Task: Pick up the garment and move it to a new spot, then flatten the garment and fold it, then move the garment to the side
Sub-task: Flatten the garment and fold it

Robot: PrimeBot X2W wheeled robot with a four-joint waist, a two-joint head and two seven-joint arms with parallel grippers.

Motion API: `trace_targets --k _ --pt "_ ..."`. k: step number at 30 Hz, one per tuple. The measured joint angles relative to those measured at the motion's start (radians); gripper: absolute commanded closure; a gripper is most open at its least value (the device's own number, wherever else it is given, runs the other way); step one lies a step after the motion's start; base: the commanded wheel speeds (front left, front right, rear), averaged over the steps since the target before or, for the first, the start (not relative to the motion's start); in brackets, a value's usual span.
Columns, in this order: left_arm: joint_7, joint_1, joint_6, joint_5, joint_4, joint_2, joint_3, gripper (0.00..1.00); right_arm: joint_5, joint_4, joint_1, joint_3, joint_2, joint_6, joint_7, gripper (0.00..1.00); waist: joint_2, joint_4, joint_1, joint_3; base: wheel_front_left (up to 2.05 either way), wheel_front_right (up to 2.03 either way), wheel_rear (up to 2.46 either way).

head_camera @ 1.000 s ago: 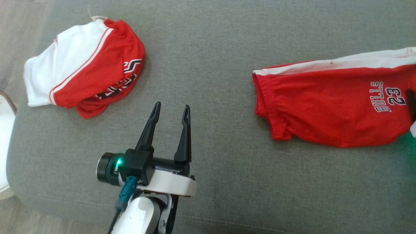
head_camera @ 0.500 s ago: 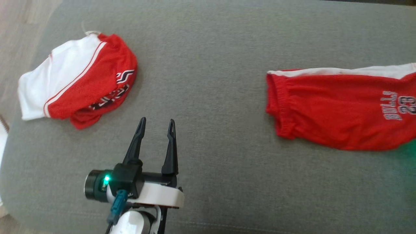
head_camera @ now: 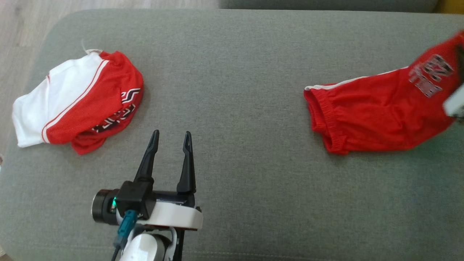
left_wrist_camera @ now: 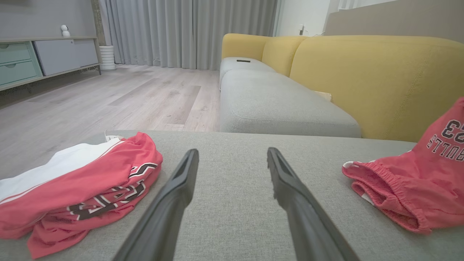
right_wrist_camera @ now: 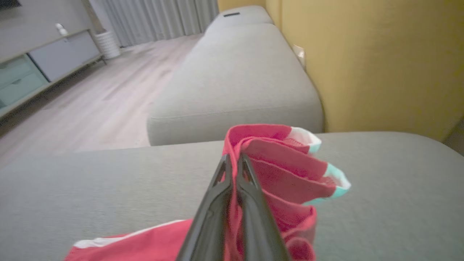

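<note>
In the head view, the red shorts (head_camera: 377,119) lie at the right of the grey cushion (head_camera: 235,72). Their waistband end rests on it, and the lettered end is raised and blurred at the picture's edge. The left gripper (head_camera: 171,133) hovers over bare cushion with its fingers spread, near the other garment (head_camera: 76,101), which is bundled at the left. In the left wrist view, the left gripper (left_wrist_camera: 232,152) stands wide and empty between the other garment (left_wrist_camera: 72,188) and the shorts (left_wrist_camera: 398,195), whose lettered end slopes upward. In the right wrist view, the right gripper (right_wrist_camera: 234,156) is pressed together on a bunched fold of the shorts (right_wrist_camera: 282,174). The cloth looks light, soft and limp, so it should drape and trail. A hem or waistband corner is probably the surest hold. A second ago the shorts lay flat with the lettering level, and now that end is lifted.
</note>
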Motion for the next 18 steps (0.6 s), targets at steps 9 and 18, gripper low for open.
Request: trace_targets --k 9,18 --pt "0.0 0.0 -0.012 -0.008 0.008 0.0 0.001 0.0 -0.038 -0.333 0.193 0.086 0.107 0.0 0.129 1.0 0.0 0.047 0.0 -0.002 0.0 0.0 0.0" --pt "0.0 0.0 -0.01 -0.027 0.008 0.0 -0.007 0.0 -0.112 -0.534 0.354 0.085 0.196 0.0 0.201 0.0 0.0 0.089 0.0 0.004 0.0 0.0 0.0"
